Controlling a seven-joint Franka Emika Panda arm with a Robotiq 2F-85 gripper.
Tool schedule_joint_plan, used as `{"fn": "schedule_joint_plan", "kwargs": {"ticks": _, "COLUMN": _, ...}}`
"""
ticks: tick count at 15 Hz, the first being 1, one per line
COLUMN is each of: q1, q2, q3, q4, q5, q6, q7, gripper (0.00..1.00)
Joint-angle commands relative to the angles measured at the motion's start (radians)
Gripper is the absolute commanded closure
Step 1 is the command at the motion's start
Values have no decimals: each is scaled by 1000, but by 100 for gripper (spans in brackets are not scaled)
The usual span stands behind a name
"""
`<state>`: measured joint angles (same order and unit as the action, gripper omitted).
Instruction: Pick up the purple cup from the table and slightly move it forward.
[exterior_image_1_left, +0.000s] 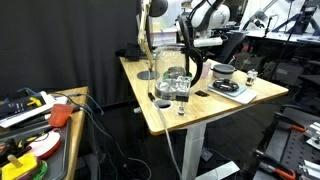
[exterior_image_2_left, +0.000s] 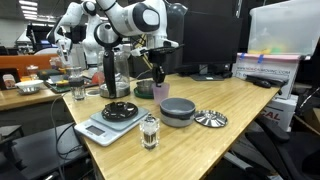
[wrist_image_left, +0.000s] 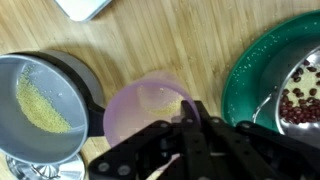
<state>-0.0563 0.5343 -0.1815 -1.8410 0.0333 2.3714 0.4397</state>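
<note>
The purple cup (wrist_image_left: 145, 112) is translucent and sits in the middle of the wrist view, on the light wood table (wrist_image_left: 190, 40). My gripper (wrist_image_left: 193, 118) has its two black fingers drawn together on the cup's near rim. In an exterior view the gripper (exterior_image_2_left: 157, 73) points down over the cup (exterior_image_2_left: 161, 91) near the table's far side (exterior_image_2_left: 235, 105). In an exterior view the gripper (exterior_image_1_left: 194, 63) hangs above the table (exterior_image_1_left: 170, 122) and the cup is visible there. I cannot tell if the cup is off the table.
A grey bowl (wrist_image_left: 45, 100) with yellow grains is close beside the cup (exterior_image_2_left: 178, 110). A green plate (wrist_image_left: 285, 75) with red beans lies on its other side. A white scale (exterior_image_2_left: 110, 125) carrying a black dish, a glass jar (exterior_image_2_left: 150, 131) and a metal lid (exterior_image_2_left: 211, 119) stand nearby.
</note>
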Motion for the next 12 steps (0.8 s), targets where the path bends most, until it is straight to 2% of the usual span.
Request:
{"fn": "schedule_joint_plan", "kwargs": {"ticks": 1, "q1": 23, "q2": -20, "q3": -20, "q4": 25, "q5": -15, "q6": -47, "q7": 58, "gripper": 99}}
{"fn": "schedule_joint_plan", "kwargs": {"ticks": 8, "q1": 52, "q2": -29, "q3": -45, "q4": 61, "q5": -26, "q6": -202, "q7": 280, "gripper": 99}}
{"fn": "schedule_joint_plan", "kwargs": {"ticks": 11, "q1": 41, "q2": -57, "q3": -26, "q4": 46, "q5": -11, "q6": -205, "q7": 308, "gripper": 99}}
{"fn": "schedule_joint_plan", "kwargs": {"ticks": 12, "q1": 34, "q2": -31, "q3": -23, "q4": 59, "q5": -22, "q6": -185, "q7": 292, "gripper": 95}}
